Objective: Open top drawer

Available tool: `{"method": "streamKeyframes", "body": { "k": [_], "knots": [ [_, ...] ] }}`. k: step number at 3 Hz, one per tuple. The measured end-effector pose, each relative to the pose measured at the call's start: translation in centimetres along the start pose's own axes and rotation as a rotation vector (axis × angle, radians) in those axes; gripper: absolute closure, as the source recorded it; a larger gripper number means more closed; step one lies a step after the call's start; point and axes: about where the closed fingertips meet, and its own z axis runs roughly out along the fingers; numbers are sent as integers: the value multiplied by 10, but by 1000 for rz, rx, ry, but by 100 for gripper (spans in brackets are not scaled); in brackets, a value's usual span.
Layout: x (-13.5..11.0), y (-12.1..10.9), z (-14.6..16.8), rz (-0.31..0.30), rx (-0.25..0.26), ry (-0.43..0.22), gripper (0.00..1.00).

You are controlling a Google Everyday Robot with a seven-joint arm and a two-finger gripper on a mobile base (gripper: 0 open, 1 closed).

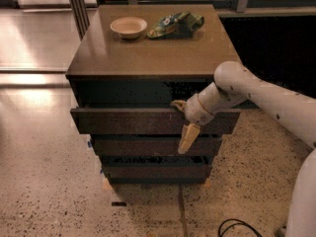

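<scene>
The top drawer [128, 121] is a wide dark reddish-brown front. It stands pulled out a little from the cabinet [148, 58], with a dark gap above it. My gripper [178, 127] is at the right part of that front and is open. One yellowish finger [177, 104] hooks over the front's top edge. The other finger [187, 138] hangs down in front of it, reaching over the drawer below.
Two shorter drawer fronts [148, 146] sit below the top one. On the cabinet top are a small pale bowl [128, 26] and a green snack bag [176, 24]. A black cable [237, 227] lies on the speckled floor at the lower right. My white arm [266, 95] reaches in from the right.
</scene>
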Motion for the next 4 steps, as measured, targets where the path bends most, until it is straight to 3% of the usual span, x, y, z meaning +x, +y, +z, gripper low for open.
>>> {"method": "streamKeyframes", "body": {
  "k": [1,2,3,4],
  "knots": [
    [-5,18,-4,13,-2,1,0],
    [-19,63,-15,41,0,10,0],
    [-18,94,-11,44,-39,37,0],
    [-18,94,-12,44,-39,37,0]
  ]
}}
